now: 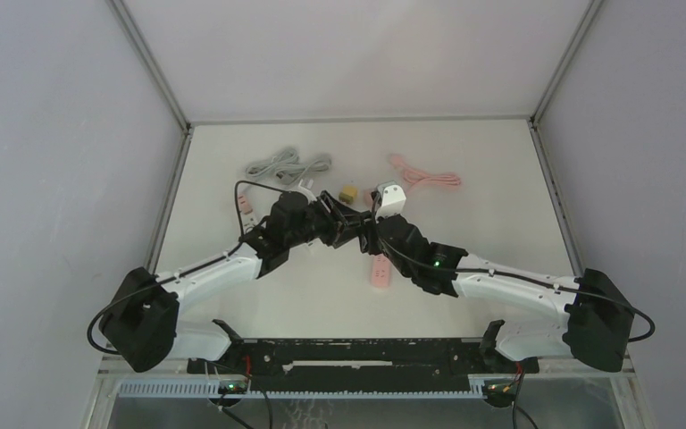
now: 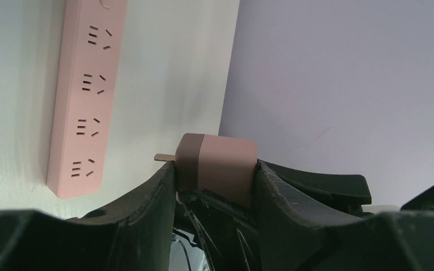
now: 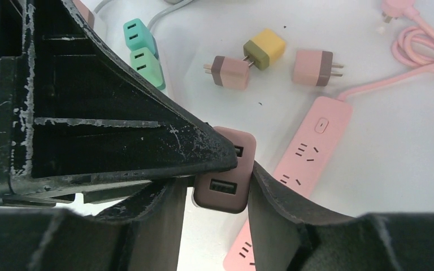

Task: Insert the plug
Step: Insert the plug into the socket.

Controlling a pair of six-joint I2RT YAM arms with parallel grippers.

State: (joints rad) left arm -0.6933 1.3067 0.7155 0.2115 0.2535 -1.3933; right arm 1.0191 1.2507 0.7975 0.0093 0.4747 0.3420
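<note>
The plug (image 2: 217,169) was in the air above the bench (image 1: 464,152), pinched between the left jaws, and the right jaws gripped the same plug from the opposite side. Its pin (image 2: 163,157) pointed down toward the table, and the pink power strip (image 2: 85,96) lay flat and apart from it, nearer to the right arm (image 1: 500,281). I judge the pin already points downward to meet a socket.

Top camera high, rear, looking down; wrist cameras close, both sharing pink power strip (image 2: 85,96).
</note>
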